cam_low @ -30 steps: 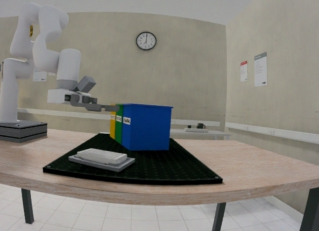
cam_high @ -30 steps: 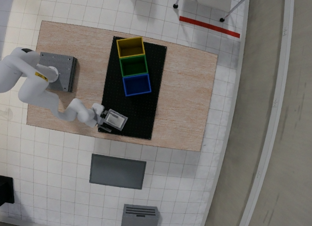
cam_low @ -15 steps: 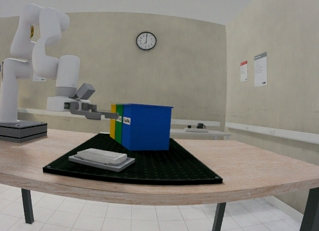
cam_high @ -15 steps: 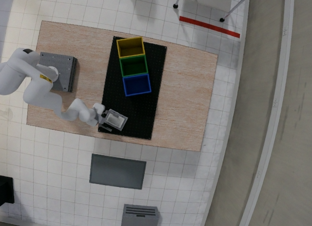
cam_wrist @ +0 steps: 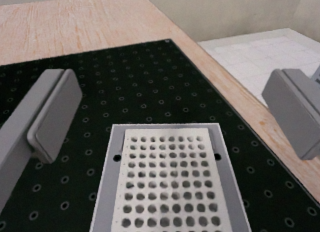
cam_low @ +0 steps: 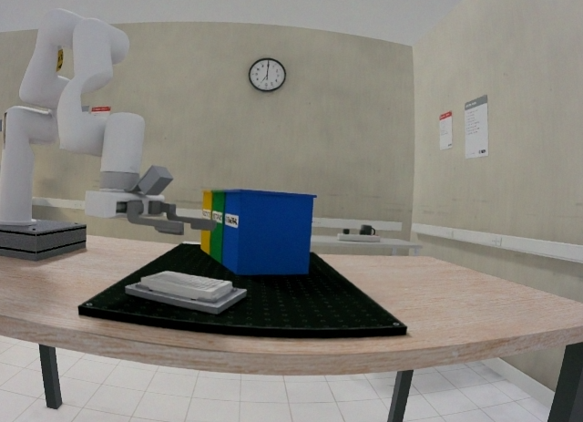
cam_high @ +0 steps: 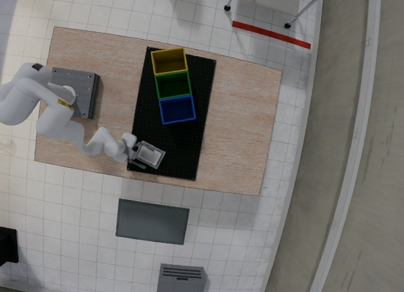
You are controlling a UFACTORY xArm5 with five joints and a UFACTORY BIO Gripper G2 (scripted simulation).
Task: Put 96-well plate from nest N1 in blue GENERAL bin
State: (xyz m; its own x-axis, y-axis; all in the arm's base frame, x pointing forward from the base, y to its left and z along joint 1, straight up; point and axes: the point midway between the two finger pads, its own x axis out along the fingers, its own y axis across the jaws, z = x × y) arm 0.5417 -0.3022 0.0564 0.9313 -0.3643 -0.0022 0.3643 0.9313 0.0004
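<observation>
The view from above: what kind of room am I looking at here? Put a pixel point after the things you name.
Probably a laboratory or a lab-like training room. A white robot arm (cam_high: 62,119) (cam_low: 85,83) is mounted at a wooden table (cam_high: 238,119) (cam_low: 424,285), a white plate full of small wells (cam_high: 149,154) (cam_low: 183,284) (cam_wrist: 170,182) sits in a grey holder (cam_high: 159,162) (cam_low: 214,304) (cam_wrist: 227,192), and coloured bins (cam_high: 177,110) (cam_low: 268,233) stand nearby.
</observation>
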